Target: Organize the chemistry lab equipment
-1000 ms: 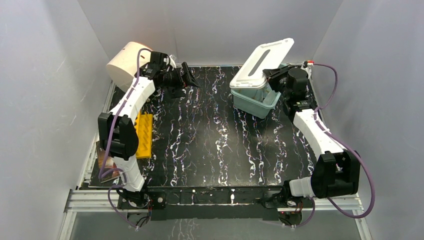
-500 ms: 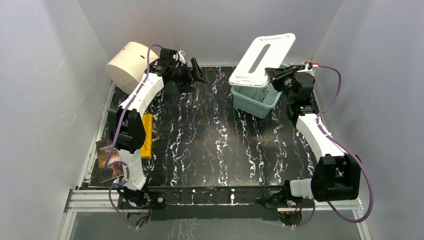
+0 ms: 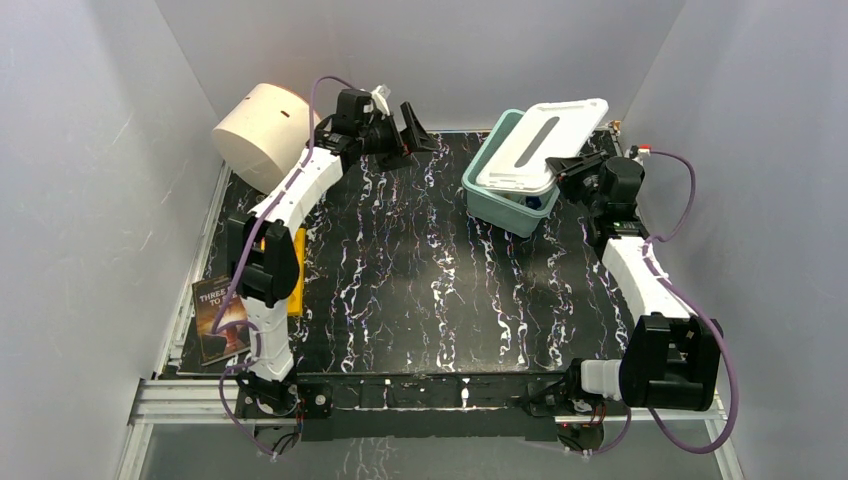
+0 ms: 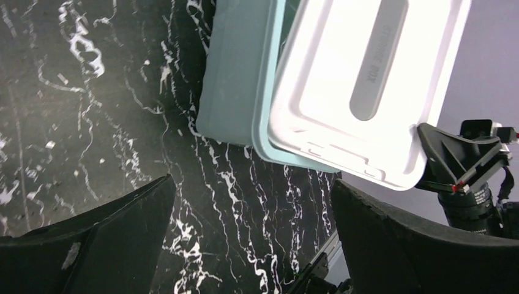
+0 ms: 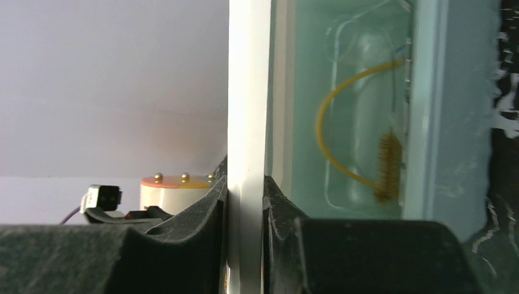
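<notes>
Lid up
My right gripper (image 5: 245, 190) pinches the white lid (image 3: 540, 145) over the teal bin (image 3: 492, 196); left gripper (image 4: 251, 245) spread wide

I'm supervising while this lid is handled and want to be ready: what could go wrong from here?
The right tool pinches the white lid only at its thin edge, so it could pivot or slip. The lid sits askew over the teal bin; pressing down may miss the rim and jar the glassware inside.
</notes>
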### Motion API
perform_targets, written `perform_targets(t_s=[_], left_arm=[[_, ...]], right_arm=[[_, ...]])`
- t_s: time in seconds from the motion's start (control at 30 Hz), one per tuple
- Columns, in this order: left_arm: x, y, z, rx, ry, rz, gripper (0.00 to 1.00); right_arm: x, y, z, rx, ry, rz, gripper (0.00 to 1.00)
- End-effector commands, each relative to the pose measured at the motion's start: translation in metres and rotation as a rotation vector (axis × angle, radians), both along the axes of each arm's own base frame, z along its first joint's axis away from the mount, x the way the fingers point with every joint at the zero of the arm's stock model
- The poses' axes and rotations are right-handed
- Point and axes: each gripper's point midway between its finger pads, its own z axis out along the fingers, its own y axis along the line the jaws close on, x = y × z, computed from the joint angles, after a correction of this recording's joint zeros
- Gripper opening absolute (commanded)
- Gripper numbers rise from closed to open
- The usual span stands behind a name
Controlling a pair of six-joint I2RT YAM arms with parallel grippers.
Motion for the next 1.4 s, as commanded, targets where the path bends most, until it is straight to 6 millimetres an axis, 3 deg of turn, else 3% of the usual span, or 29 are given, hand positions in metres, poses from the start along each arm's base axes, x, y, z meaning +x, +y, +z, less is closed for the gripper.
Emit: perform_targets(t_s=[0.0, 0.23, 0.47, 0.9, 1.17, 1.37], left_arm=[[0.004, -0.025, 0.022, -0.013, -0.136, -0.078, 0.98], [0.006, -0.042, 0.018, 0.004, -0.191, -0.107, 0.98], [0.009, -0.053, 0.007, 0.008, -0.177, -0.113, 0.98], [0.01, -0.061, -0.006, 0.013, -0.153, -0.117, 0.98], [0.019, -0.063, -0.01, 0.023, -0.165, -0.106, 0.98], [0.023, -0.065, -0.017, 0.025, -0.155, -0.101, 0.98]], right_arm=[[-0.008, -0.007, 0.007, -0.031, -0.017, 0.011, 0.23], [-0.008, -0.02, -0.014, -0.119, 0.097, 0.019, 0.47], [-0.012, -0.04, -0.029, -0.253, 0.185, -0.032, 0.55], [-0.008, -0.071, -0.069, -0.442, 0.352, -0.082, 0.55], [0.004, -0.055, -0.067, -0.477, 0.296, 0.043, 0.54], [0.005, -0.051, -0.067, -0.515, 0.292, 0.104, 0.37]])
